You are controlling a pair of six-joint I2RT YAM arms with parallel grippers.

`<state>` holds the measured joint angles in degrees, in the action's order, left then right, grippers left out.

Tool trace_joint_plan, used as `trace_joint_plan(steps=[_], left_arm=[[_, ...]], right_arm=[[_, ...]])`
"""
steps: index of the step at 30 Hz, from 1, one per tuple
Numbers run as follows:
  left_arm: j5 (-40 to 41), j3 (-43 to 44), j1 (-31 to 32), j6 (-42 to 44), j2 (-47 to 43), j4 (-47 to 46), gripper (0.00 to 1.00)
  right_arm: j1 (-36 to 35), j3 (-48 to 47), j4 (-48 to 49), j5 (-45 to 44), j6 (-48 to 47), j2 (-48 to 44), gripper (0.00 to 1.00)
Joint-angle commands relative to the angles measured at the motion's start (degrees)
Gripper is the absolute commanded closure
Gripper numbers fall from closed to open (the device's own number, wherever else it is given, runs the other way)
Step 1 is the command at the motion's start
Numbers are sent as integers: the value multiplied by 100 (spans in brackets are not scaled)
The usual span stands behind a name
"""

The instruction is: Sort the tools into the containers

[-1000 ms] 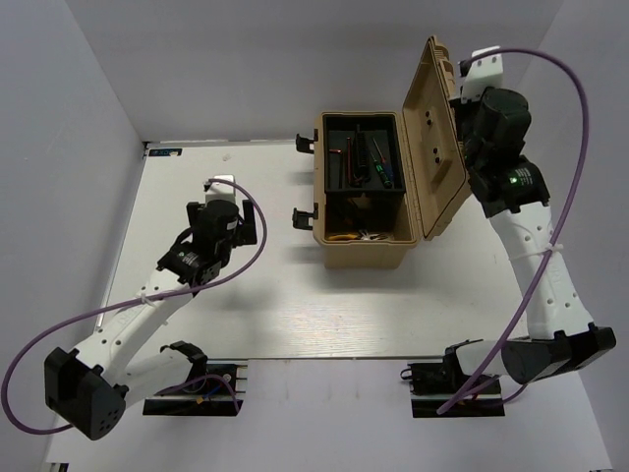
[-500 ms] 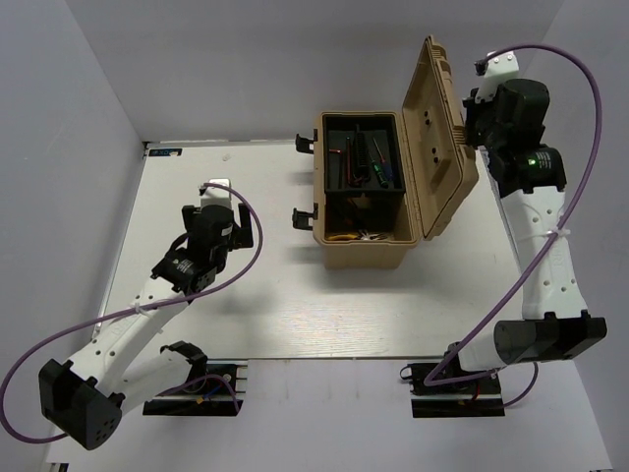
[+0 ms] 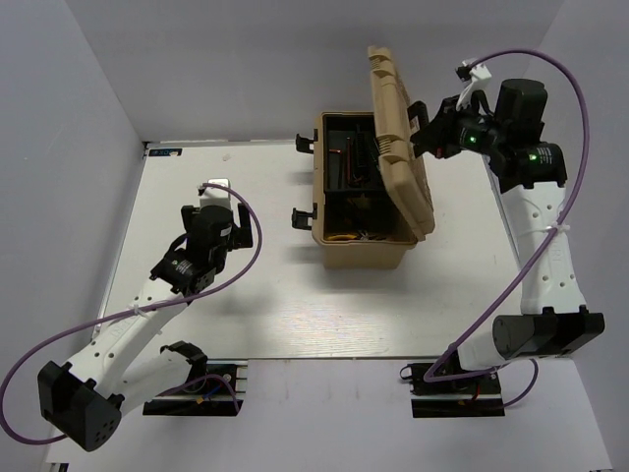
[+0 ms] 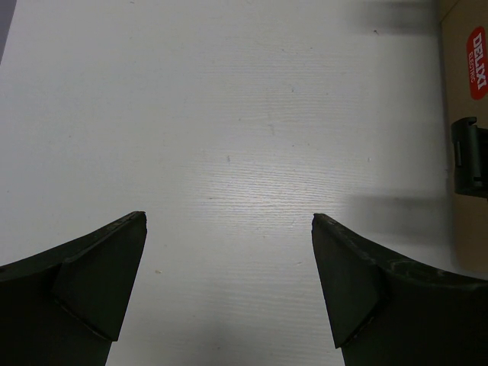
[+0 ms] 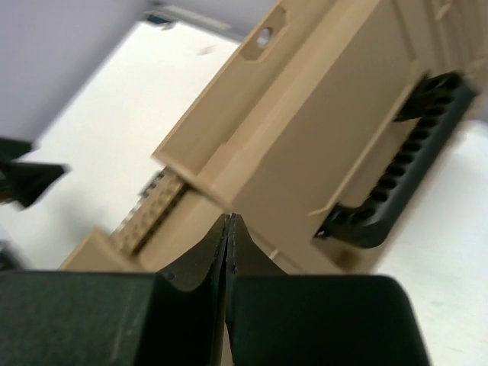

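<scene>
The tan toolbox (image 3: 364,254) stands at the back middle of the table. Its lid (image 3: 398,147) tilts over the box, half shut. Dark tools (image 3: 346,162) lie in the black tray, and the yellow handles of the pliers (image 3: 342,237) show at the near end; the lid hides the rest. My right gripper (image 3: 425,133) is shut and empty, its tips against the lid's outer face (image 5: 320,137) in the right wrist view (image 5: 229,217). My left gripper (image 3: 217,224) is open and empty above bare table, left of the box (image 4: 229,221).
The lid's black carry handle (image 5: 396,191) is right of my right fingertips. The box's side with a black latch (image 4: 469,156) and red label (image 4: 477,52) is at the right edge of the left wrist view. White walls enclose the table at the back and sides.
My right gripper has swung left and the lid has gone from standing wide open to tilting over the box. The left arm has barely moved.
</scene>
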<state>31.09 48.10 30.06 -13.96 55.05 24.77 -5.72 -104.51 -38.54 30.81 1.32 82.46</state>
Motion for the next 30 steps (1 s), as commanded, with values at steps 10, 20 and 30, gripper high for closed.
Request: trace_joint_plan(steps=[10,20,30], left_arm=[[11,-64,-9,42,-82,-96,1],[-550,-64,-9,227,-82,-148,1],[-1272,-116,-9,534,-135,-324,1]], right_arm=[[-35,369,207,676,475,-422,100],[-35,2344,488,-1006,-106,-1195,74],[-35,4886,936,-1823,-563,-2496,10]])
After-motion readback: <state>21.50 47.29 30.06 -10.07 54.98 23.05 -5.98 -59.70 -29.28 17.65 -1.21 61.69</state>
